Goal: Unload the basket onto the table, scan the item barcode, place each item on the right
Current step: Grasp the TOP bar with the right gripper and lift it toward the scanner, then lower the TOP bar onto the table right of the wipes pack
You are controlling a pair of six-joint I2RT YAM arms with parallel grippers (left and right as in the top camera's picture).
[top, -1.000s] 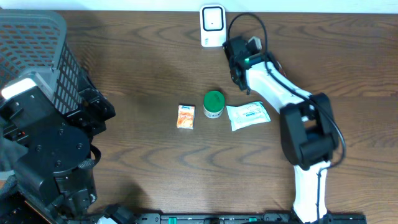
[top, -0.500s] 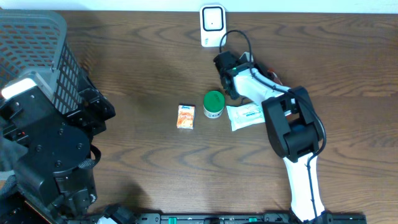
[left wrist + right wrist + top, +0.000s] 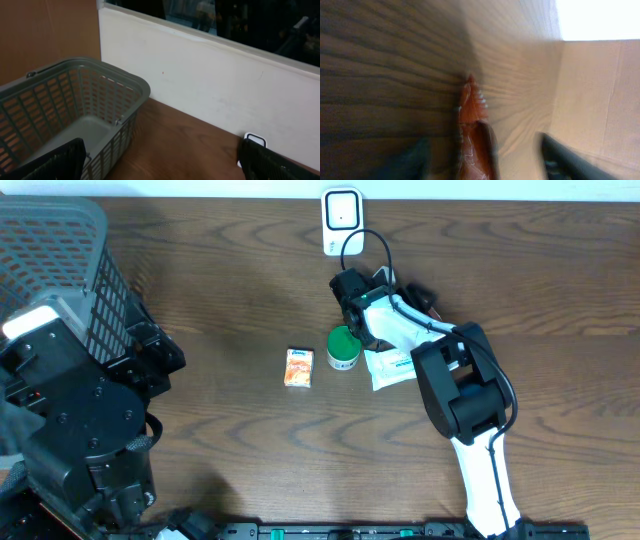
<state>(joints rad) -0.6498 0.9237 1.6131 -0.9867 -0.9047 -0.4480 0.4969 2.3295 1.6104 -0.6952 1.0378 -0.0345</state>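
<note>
The right end effector (image 3: 350, 315), jaws opening around a red-orange packet, hovers just beside the green-lidded jar (image 3: 344, 347), which stands mid-bench (image 3: 220, 270) between an orange packet (image 3: 299, 367) and a white pouch (image 3: 400, 366), probably lining up a pick for the scanner (image 3: 341, 220); the left end effector (image 3: 165, 161) is also open.

Dark brown table (image 3: 220, 270), wavy wood grain all over it. The basket (image 3: 60, 240) is grey, its walls an open lattice. The scanner (image 3: 341, 220) is white with a pale grey face. Now the 4 items: a packet (image 3: 299, 367) in orange with a white-and-blue band, a tub (image 3: 344, 342) with a bright green lid over a white body, a packet in red-orange, and a sachet (image 3: 405, 367) in white with faint green print (too small to read). The right arm (image 3: 480, 470) is white with black joints. The left arm (image 3: 80, 420) is black throughout.
</note>
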